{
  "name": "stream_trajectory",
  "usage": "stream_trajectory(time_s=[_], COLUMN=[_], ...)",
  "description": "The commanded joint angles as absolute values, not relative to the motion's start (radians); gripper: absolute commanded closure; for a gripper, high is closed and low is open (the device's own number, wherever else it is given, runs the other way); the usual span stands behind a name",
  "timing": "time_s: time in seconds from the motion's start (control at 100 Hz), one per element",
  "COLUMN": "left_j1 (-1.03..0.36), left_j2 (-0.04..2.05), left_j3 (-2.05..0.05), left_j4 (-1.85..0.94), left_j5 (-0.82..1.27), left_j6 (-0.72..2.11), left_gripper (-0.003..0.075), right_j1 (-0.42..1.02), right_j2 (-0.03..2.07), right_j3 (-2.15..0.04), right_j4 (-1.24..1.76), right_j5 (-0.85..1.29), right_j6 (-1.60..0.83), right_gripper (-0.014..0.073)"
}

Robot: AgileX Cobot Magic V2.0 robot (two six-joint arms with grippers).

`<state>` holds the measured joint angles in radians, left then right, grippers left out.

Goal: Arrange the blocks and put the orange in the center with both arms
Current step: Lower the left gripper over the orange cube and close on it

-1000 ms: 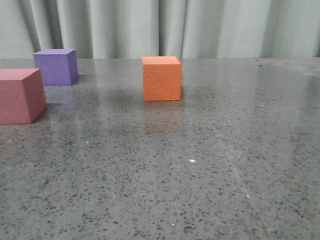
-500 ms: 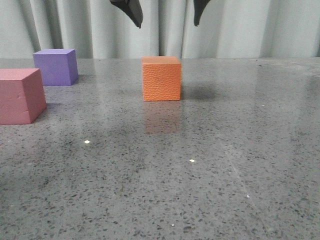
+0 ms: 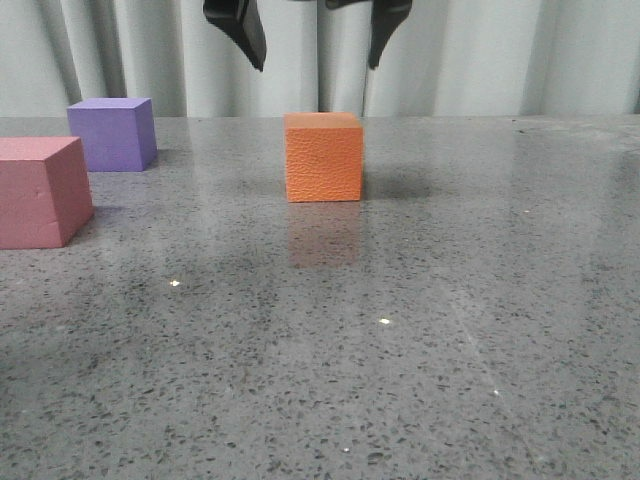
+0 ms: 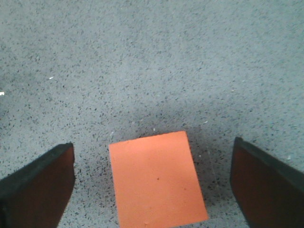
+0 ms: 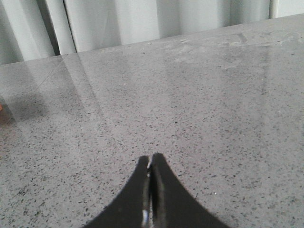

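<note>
While your left gripper (image 3: 310, 45) hangs at the top centre of the front frame, its two black fingers (image 3: 247, 35) stand spread wide apart, wider than the orange cube (image 3: 323, 157) that sits below them, and they touch nothing. You see that cube just above the middle of the front frame, resting flat on the speckled grey table (image 3: 400, 330), its pebbled face toward the camera and a faint reflection beneath it. From your left wrist camera the orange cube (image 4: 156, 178) lies between the fingers (image 4: 38, 187), with bare table on either side of it, so neither pad is in contact. Over at the left edge of the front frame you have the pinkish-red cube (image 3: 40, 190), partly cut off by the frame, and behind it, higher in the frame, the purple cube (image 3: 112, 133); the two stand near each other but apart, and both are well apart from the orange one. Nothing lies on the table between the orange cube and the other two. Pale curtain folds (image 3: 480, 50) fill the background behind the table's far edge. Your right gripper (image 5: 151, 190) shows only in its own wrist camera, fingers pressed together with nothing between them, over bare table.
</note>
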<state>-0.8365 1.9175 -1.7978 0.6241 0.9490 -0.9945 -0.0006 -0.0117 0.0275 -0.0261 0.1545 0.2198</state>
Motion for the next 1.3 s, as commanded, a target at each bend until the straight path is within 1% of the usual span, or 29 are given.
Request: stream_trajectory(time_s=[0.0, 0.26, 0.64, 0.71, 0.75, 0.85, 0.9, 0.97, 1.02, 1.29], left_j1=[-0.840, -0.840, -0.840, -0.840, -0.840, -0.840, -0.840, -0.840, -0.840, -0.838], left_j2=[1.884, 1.934, 1.980, 1.980, 1.980, 1.980, 1.980, 1.980, 1.978, 1.899], left_j3=[-1.833, -1.833, -1.833, -1.833, -1.833, -1.833, -1.833, -1.833, -1.833, -1.833], left_j4=[0.661, 0.659, 0.634, 0.634, 0.632, 0.629, 0.629, 0.629, 0.629, 0.687], left_j5=[0.928, 0.951, 0.955, 0.955, 0.955, 0.955, 0.955, 0.955, 0.955, 0.952], left_j6=[-1.004, -1.056, -1.056, -1.056, -1.056, -1.056, -1.056, -1.056, -1.056, -1.014], left_gripper=[0.0102, 0.0102, 0.0109, 0.0155, 0.0204, 0.0362, 0.0457, 0.0549, 0.0577, 0.0577], right_j1=[-0.006, -0.006, -0.006, -0.006, -0.006, -0.006, -0.006, -0.006, -0.006, -0.006], right_j2=[-0.031, -0.031, -0.031, -0.031, -0.031, -0.031, -0.031, -0.031, -0.031, -0.031], right_j3=[0.014, 0.014, 0.014, 0.014, 0.014, 0.014, 0.014, 0.014, 0.014, 0.014], right_j4=[-0.039, -0.039, -0.039, -0.039, -0.039, -0.039, -0.039, -0.039, -0.039, -0.039], right_j5=[0.068, 0.068, 0.068, 0.068, 0.068, 0.068, 0.068, 0.068, 0.068, 0.068], right_j6=[0.212, 0.212, 0.212, 0.212, 0.212, 0.212, 0.212, 0.212, 0.212, 0.212], right_gripper=[0.0661, 0.0661, 0.0661, 0.0661, 0.0661, 0.0661, 0.0661, 0.0661, 0.0661, 0.0661])
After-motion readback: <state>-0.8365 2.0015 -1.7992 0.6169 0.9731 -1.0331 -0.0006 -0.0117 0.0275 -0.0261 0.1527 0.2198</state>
